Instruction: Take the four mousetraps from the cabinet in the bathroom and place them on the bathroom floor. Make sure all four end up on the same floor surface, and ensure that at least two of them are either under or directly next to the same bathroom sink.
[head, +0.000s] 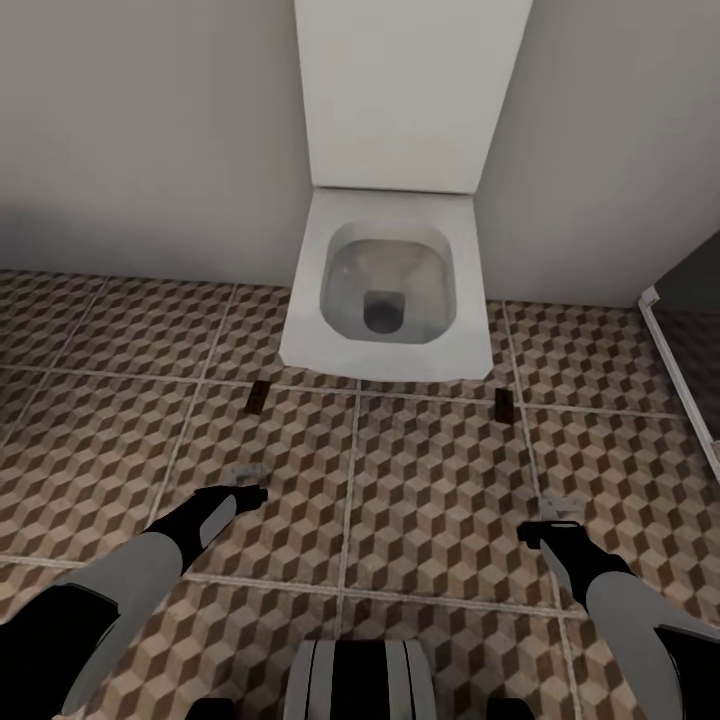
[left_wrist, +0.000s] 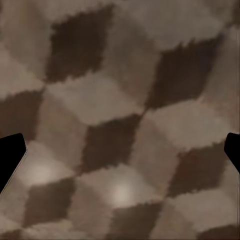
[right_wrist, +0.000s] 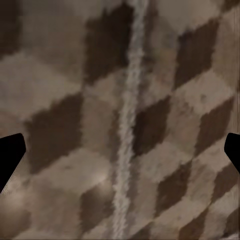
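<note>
In front of the toilet (head: 385, 280), over the bathroom floor (head: 440, 480), both your left gripper (head: 245, 490) and right gripper (head: 545, 525) hang with fingers spread, holding nothing. Turn the base to find the cabinet; no cabinet or sink is in sight. The two dark marks by the toilet are mousetraps.

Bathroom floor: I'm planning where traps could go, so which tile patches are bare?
Bare bathroom floor lies between the left gripper and right gripper, and left of the toilet along the wall. It is tighter around the toilet's base.
</note>
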